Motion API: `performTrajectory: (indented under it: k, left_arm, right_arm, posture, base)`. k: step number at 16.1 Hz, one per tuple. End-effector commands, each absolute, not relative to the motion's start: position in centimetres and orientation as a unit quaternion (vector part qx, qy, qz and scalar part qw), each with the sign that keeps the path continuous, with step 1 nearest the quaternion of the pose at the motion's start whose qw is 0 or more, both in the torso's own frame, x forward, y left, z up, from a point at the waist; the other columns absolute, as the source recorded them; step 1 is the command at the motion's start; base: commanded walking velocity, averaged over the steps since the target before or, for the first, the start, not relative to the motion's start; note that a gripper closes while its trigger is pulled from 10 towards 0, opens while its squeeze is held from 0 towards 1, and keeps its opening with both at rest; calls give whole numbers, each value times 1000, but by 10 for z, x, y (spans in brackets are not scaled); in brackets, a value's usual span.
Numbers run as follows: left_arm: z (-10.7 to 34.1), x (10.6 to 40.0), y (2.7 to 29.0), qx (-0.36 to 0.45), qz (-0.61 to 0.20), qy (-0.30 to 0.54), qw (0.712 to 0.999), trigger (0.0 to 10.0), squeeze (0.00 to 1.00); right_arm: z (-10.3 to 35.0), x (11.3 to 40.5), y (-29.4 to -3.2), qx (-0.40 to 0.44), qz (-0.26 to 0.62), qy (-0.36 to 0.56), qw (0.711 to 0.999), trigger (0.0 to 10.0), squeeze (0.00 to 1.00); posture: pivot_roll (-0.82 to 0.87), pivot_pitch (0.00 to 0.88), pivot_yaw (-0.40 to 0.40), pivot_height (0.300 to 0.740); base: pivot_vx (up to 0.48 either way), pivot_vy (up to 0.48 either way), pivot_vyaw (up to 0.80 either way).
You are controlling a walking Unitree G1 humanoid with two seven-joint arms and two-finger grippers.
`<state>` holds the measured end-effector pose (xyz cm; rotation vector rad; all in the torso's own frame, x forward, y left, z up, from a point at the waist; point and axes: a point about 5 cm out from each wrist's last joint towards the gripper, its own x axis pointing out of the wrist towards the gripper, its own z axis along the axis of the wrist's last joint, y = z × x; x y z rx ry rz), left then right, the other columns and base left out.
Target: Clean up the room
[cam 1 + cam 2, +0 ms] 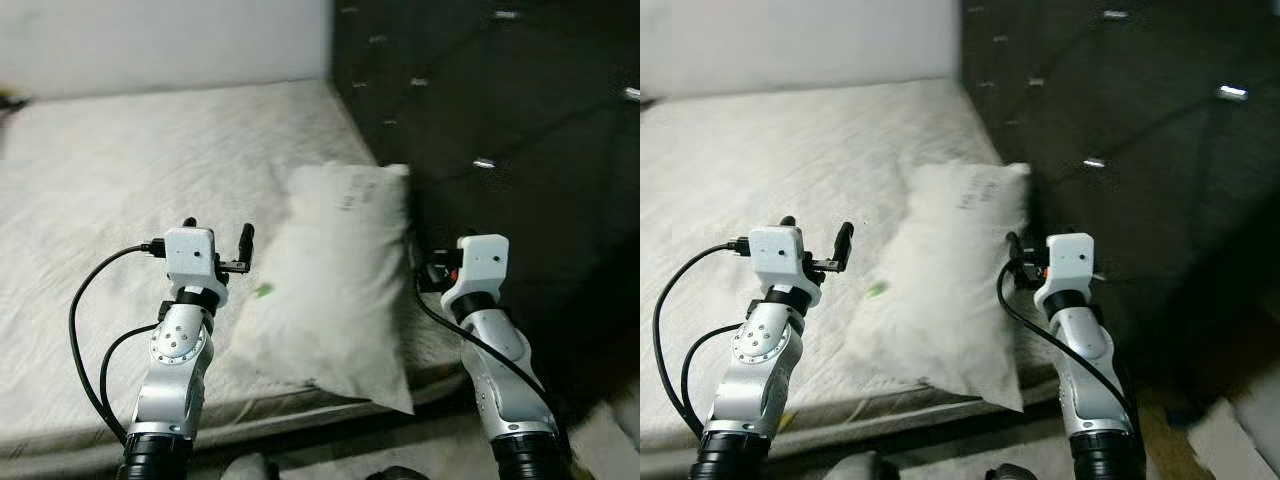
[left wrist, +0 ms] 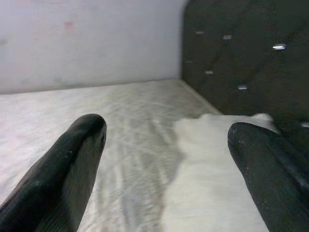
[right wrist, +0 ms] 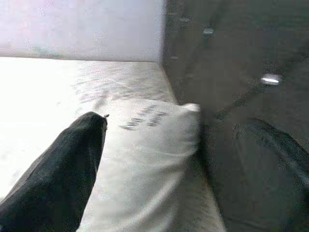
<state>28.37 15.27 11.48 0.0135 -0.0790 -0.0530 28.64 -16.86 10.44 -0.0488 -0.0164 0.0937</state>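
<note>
We stand at the edge of the bed (image 1: 120,160), both arms raised over it. The pillow (image 1: 335,280) serves as our landmark: white, faint print near its far end, lying lengthwise against the dark tufted headboard (image 1: 500,120), its near corner hanging past the mattress edge.

Progress: the pillow looks unhandled so far. Nothing is held. We judge the bed part of the cleanup as barely begun; the pillow probably wants straightening or moving back from the edge, though the task line does not say.

Left gripper (image 1: 218,235): hovers just left of the pillow, above the sheet, fingers spread wide with nothing between them. The left wrist view confirms it, with the sheet and the pillow's edge seen through the gap.

Right gripper (image 1: 1015,262): at the pillow's right edge, in the narrow space between pillow and headboard. Its wrist view shows the two fingers well apart, empty, the pillow between and beyond them.

Around: a small green spot (image 1: 263,291) shows on the left side of the pillow; too small to identify. The sheet lies flat. The pale wall (image 1: 160,40) lies beyond the pillow's far end.

In the way: the headboard crowds the right arm, leaving little room on that side.
</note>
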Motion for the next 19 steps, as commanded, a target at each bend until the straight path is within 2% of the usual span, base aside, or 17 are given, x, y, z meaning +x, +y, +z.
performTrajectory:
  k: [1,13,19]
  left_arm:
    - [115,285,157,13,-18,-36,999,10000,0]
    - [121,285,165,8,11,-39,999,10000,0]
    - [118,277,171,2,22,-24,999,10000,0]
  right_arm:
    - [109,288,-165,-23,55,-19,998,10000,0]
    - [118,284,-153,19,89,-27,996,10000,0]
    - [119,273,-156,20,105,-19,994,10000,0]
  posture:
    - [-15,37,31,740]
    - [-12,95,31,740]
    - [-11,120,33,732]
  base:
    - [0,0,613]
    - [0,0,0]
    - [0,0,0]
